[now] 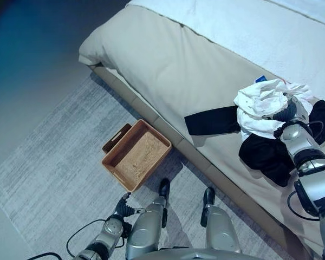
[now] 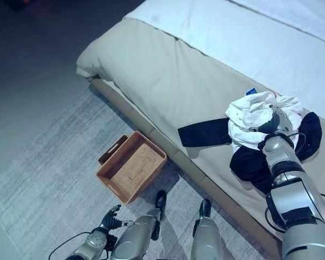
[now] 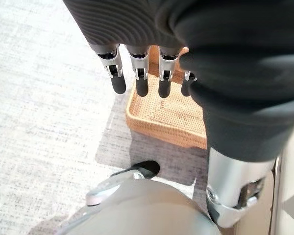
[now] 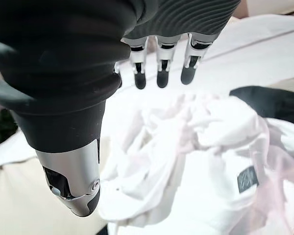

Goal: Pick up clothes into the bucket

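White garment [image 1: 262,105] heaped on bed [image 1: 168,65] | right hand [image 4: 159,68] directly above it, fingers straight, empty | left hand [image 3: 137,73] slack beside basket [image 1: 135,154]

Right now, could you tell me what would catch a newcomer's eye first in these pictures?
Probably the heap of clothes on the bed: a crumpled white garment lying on top of black ones, with the right hand open just above the white cloth. Next comes the wicker basket on the grey rug beside the bed, holding nothing, with the left hand open and low near it.
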Controlling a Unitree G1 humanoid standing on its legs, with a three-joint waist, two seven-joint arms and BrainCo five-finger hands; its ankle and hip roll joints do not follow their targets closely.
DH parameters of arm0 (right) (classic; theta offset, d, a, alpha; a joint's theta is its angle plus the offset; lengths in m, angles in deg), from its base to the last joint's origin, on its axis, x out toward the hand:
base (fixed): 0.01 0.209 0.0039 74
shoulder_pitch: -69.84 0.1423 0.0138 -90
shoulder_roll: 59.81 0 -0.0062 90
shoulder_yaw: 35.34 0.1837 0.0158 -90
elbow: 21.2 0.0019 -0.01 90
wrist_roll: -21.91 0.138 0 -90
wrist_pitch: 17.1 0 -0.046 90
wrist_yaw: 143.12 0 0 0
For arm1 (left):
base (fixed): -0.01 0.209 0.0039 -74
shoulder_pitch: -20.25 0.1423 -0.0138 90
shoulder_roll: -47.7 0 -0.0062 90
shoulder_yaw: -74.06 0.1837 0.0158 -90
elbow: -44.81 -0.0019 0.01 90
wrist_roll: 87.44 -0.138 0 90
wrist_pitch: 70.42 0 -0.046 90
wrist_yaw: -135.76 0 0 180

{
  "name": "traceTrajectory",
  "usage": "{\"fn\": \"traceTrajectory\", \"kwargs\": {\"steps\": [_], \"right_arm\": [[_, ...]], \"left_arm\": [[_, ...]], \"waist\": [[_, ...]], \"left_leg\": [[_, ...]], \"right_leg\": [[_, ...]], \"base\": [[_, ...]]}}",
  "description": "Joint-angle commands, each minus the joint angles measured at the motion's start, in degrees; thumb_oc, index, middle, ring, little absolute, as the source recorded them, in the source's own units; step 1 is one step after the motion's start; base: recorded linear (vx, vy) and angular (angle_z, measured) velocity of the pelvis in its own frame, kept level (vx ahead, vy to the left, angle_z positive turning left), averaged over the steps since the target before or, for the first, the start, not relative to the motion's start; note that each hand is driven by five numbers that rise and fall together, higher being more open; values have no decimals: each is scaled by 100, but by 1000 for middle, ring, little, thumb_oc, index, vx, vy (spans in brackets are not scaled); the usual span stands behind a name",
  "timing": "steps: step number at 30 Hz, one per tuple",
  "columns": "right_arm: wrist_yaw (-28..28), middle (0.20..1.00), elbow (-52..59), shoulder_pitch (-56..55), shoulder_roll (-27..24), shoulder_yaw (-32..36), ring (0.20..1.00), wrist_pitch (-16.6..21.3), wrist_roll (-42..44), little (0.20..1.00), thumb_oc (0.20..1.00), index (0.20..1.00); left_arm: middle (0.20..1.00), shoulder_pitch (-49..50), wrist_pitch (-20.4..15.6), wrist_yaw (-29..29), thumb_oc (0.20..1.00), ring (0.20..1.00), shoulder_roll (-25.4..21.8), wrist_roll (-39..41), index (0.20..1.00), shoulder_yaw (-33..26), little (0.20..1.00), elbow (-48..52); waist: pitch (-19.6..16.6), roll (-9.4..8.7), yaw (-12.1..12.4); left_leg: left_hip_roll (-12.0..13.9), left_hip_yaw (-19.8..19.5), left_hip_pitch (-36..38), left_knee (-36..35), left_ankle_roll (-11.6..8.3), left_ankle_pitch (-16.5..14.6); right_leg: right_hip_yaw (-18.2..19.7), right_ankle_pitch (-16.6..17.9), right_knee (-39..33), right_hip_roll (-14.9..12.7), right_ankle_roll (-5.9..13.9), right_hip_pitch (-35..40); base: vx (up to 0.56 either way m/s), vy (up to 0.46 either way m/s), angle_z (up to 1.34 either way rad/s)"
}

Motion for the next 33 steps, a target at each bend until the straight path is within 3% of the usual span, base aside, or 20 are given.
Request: {"fn": "traceTrajectory", "kwargs": {"steps": [1, 7, 17, 18, 19, 21, 22, 23, 26, 33], "right_arm": [[-284, 1000, -166, 507, -392, -196, 1000, 46, 103, 1000, 1000, 1000], [-408, 1000, -539, 592, -866, -144, 1000, -64, 219, 1000, 1000, 1000], [-647, 1000, -573, 671, -1027, -216, 1000, -77, 308, 1000, 1000, 1000], [-677, 865, -608, 642, -1073, -194, 865, -73, 309, 865, 865, 865], [-757, 561, -609, 704, -1144, -193, 561, -74, 326, 561, 561, 561], [-779, 460, -579, 732, -1168, -182, 460, -57, 349, 460, 460, 460], [-814, 307, -540, 748, -1197, -173, 307, -17, 408, 307, 307, 307], [-814, 225, -541, 748, -1197, -173, 225, -17, 408, 225, 225, 225], [-891, 200, -476, 731, -1240, -146, 200, 49, 490, 200, 200, 200], [-918, 200, -345, 766, -1193, -104, 200, 134, 642, 200, 200, 200]], "left_arm": [[1000, -74, -137, -159, 1000, 1000, 164, 99, 1000, 287, 1000, 82], [1000, -364, -214, -327, 1000, 1000, 230, 380, 1000, 637, 1000, 656], [1000, -501, -278, -641, 1000, 1000, 227, 405, 1000, 848, 1000, 985], [1000, -513, -304, -694, 1000, 1000, 237, 393, 1000, 870, 1000, 1066], [1000, -539, -353, -785, 1000, 1000, 238, 371, 1000, 889, 1000, 1128], [1000, -553, -370, -819, 1000, 1000, 238, 364, 1000, 903, 1000, 1145], [1000, -591, -374, -863, 1000, 1000, 271, 338, 1000, 926, 1000, 1144], [1000, -591, -374, -863, 1000, 1000, 271, 338, 1000, 926, 1000, 1144], [1000, -652, -408, -923, 1000, 1000, 317, 293, 1000, 996, 1000, 1168], [1000, -804, -416, -1000, 1000, 1000, 393, 228, 1000, 1017, 1000, 1029]], "waist": [[43, -108, 147], [550, 45, 208], [550, 145, 215], [550, 178, 230], [550, 241, 250], [550, 253, 242], [550, 279, 234], [550, 279, 233], [550, 286, 203], [550, 266, 162]], "left_leg": [[-190, -72, -243, 805, 93, -589], [-314, -206, -763, 1185, 118, -628], [-298, -228, -1356, 1048, 74, -429], [-299, -262, -1368, 935, 60, -366], [-305, -340, -1392, 729, 13, -225], [-303, -367, -1392, 622, 1, -173], [-305, -419, -1376, 435, -12, -64], [-305, -420, -1376, 434, -13, -63], [-320, -537, -1256, 143, -63, -14], [-350, -644, -1176, 15, -61, 62]], "right_leg": [[106, 164, 403, -163, 30, -71], [17, -8, 934, -368, -2, -534], [28, -118, 1262, -396, -37, -1361], [2, -132, 1264, -404, -39, -1395], [-74, -164, 1299, -449, -46, -1478], [-113, -174, 1312, -475, -45, -1517], [-167, -199, 1337, -507, -54, -1571], [-167, -199, 1337, -507, -54, -1571], [-215, -459, 1442, -592, -14, -1540], [-325, -433, 1443, -681, 27, -1495]], "base": [[-75, -4, 31], [-46, -17, 24], [-10, -22, 5], [-36, -71, 4], [-31, -59, 5], [-26, -36, 12], [-20, -24, 16], [-29, -45, 19], [48, -111, 20], [-14, -25, 16]]}}
